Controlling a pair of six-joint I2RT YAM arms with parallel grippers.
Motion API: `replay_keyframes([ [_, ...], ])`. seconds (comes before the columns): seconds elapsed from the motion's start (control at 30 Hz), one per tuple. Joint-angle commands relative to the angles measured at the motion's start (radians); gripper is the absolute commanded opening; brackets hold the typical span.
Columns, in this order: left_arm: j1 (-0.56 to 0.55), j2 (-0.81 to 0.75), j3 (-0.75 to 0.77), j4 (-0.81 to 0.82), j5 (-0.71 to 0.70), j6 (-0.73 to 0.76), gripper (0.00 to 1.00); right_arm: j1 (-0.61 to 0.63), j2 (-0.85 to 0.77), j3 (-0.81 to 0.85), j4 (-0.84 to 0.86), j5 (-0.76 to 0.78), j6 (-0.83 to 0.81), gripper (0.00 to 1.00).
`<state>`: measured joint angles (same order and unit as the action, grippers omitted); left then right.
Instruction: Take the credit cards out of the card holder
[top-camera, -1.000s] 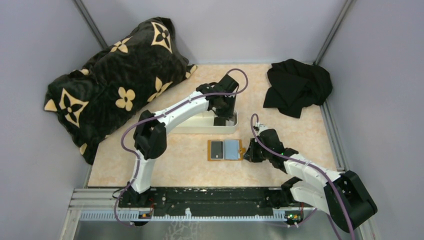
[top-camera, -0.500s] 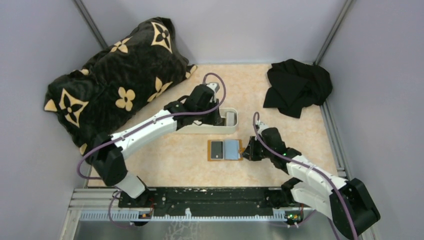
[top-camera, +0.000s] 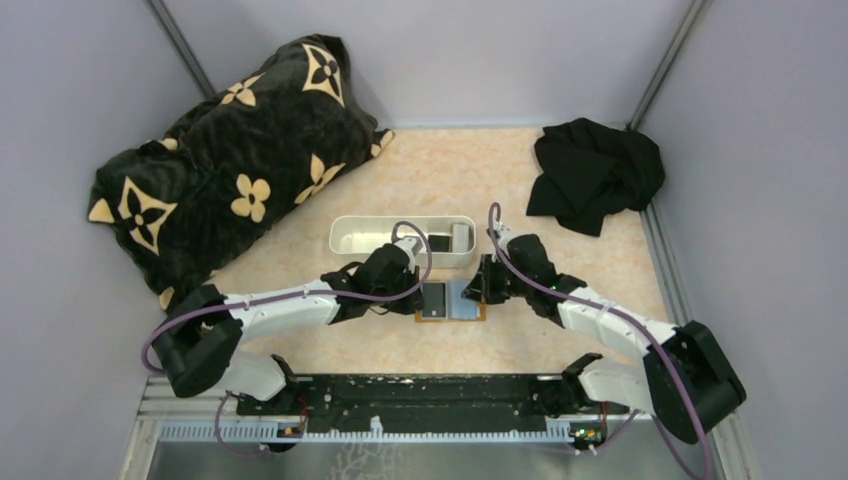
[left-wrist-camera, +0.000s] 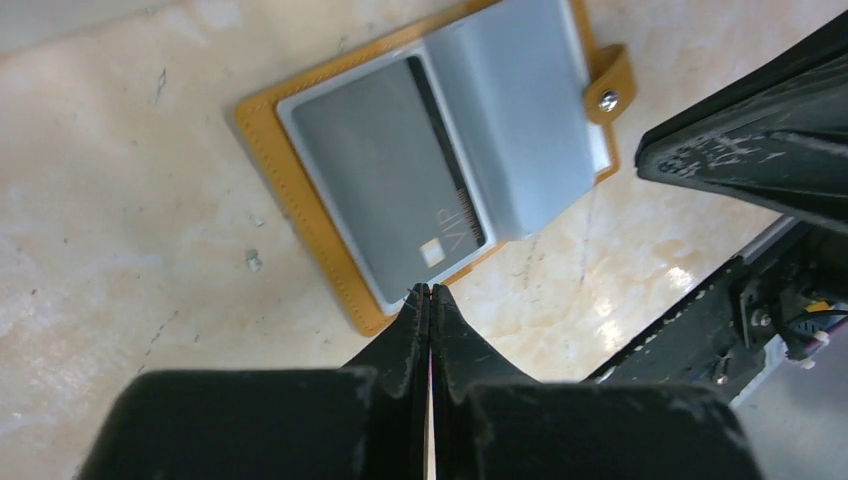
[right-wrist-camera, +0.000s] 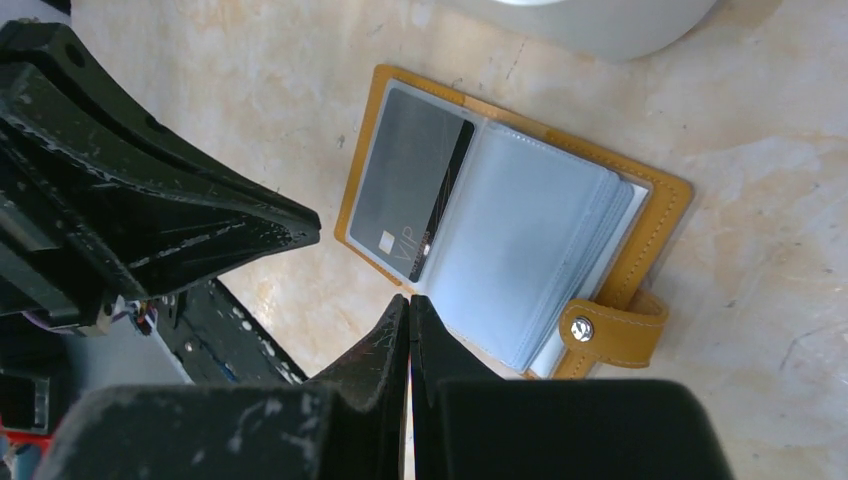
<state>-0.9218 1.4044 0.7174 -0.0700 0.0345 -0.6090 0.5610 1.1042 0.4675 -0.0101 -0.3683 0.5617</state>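
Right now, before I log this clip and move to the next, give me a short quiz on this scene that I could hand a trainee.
1. True or false: the card holder lies closed and snapped shut.
2. Which word is printed on the grey card in the holder's sleeve? A) VISA B) VIP C) GOLD
3. Are the left arm's jaws and the right arm's jaws open or shut?

Key:
1. False, it lies open.
2. B.
3. Both are shut, with their tips at opposite ends of the holder.
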Motion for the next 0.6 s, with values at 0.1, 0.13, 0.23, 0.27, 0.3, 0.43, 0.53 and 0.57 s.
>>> replay_keyframes([
  [0.1, 0.034, -0.016, -0.159, 0.280, 0.086, -0.044, 0.00, 0.049, 0.100, 0.098, 0.141, -0.019, 0.032, 0.00],
  [0.13, 0.039, -0.004, -0.169, 0.299, 0.093, -0.048, 0.00, 0.058, 0.112, 0.100, 0.151, -0.019, 0.037, 0.00],
  [0.23, 0.046, 0.043, -0.183, 0.312, 0.106, -0.060, 0.00, 0.085, 0.140, 0.099, 0.185, -0.016, 0.055, 0.00],
  [0.27, 0.046, 0.053, -0.194, 0.324, 0.108, -0.063, 0.00, 0.090, 0.149, 0.093, 0.198, -0.016, 0.062, 0.00],
  [0.3, 0.045, 0.060, -0.205, 0.333, 0.108, -0.067, 0.00, 0.092, 0.158, 0.087, 0.212, -0.018, 0.068, 0.00],
  [0.43, 0.046, 0.078, -0.247, 0.368, 0.106, -0.073, 0.00, 0.094, 0.185, 0.055, 0.247, -0.016, 0.080, 0.00],
  [0.53, 0.048, 0.092, -0.270, 0.391, 0.101, -0.073, 0.00, 0.094, 0.206, 0.025, 0.267, -0.005, 0.078, 0.00],
  [0.57, 0.049, 0.099, -0.274, 0.398, 0.105, -0.075, 0.00, 0.094, 0.219, 0.011, 0.274, 0.005, 0.076, 0.00],
])
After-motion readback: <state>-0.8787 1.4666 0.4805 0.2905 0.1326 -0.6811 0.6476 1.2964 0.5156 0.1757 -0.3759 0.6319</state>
